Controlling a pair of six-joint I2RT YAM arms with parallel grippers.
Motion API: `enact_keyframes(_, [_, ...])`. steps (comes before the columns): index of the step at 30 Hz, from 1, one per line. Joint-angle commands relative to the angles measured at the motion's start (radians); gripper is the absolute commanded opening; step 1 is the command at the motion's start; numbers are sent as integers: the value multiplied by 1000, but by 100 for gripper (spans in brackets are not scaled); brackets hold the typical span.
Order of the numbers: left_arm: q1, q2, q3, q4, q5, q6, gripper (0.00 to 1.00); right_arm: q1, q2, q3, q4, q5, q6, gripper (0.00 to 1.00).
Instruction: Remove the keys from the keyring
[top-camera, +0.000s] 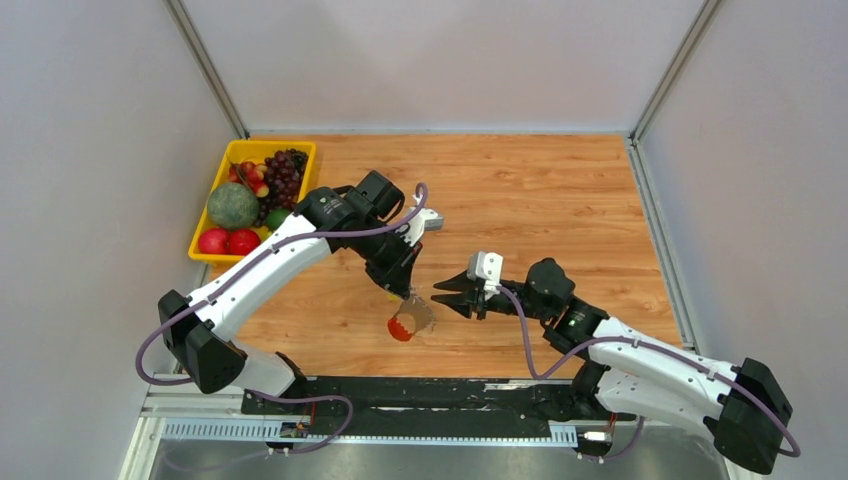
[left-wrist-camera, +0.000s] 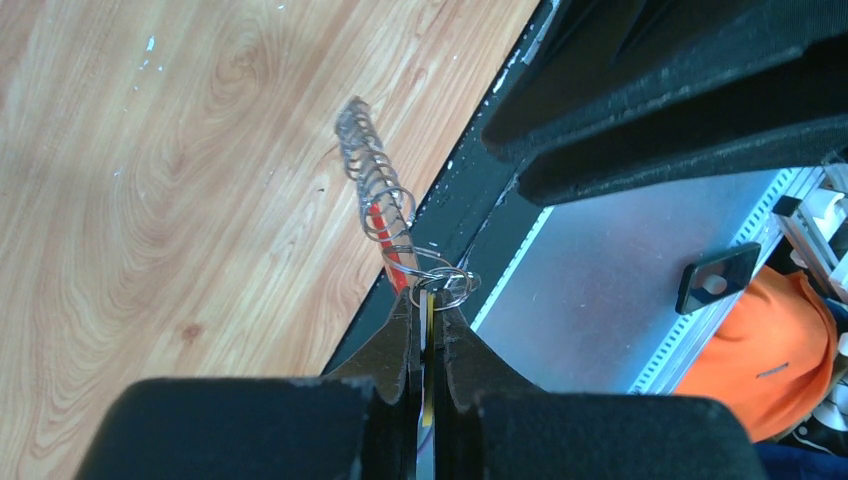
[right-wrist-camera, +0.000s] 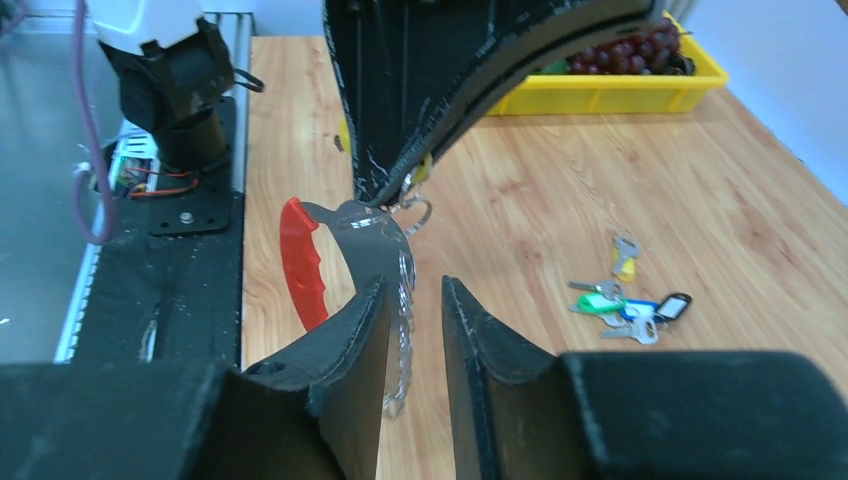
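The red keyring (top-camera: 399, 331) hangs in the air from my left gripper (top-camera: 404, 291), with small metal rings along its right side. In the left wrist view the left gripper (left-wrist-camera: 427, 296) is shut on a yellow-tagged key joined by small rings to the keyring. My right gripper (top-camera: 440, 293) is open just right of the keyring. In the right wrist view its jaws (right-wrist-camera: 415, 285) stand either side of the edge of the keyring without closing on it. The red keyring (right-wrist-camera: 300, 265) hangs to the left there.
A yellow tray (top-camera: 303, 152) of fruit stands at the back left. A small loose cluster of keys with green, blue and black tags (right-wrist-camera: 630, 303) and a yellow-capped key (right-wrist-camera: 624, 256) lie on the wooden table (top-camera: 540, 190). The black base rail (top-camera: 420, 392) runs along the near edge.
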Motion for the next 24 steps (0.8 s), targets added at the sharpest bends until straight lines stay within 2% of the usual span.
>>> enact_keyframes(1, [-8,-7,48,-5,7,18,0,-5,41,65,97,-126,31,28])
enact_keyframes(13, [-39,-25,58,-6,28,17,0,-4,125,96,136,-181,38,22])
enact_keyframes(24, [-61,-40,67,7,34,8,0,-4,166,114,147,-205,52,22])
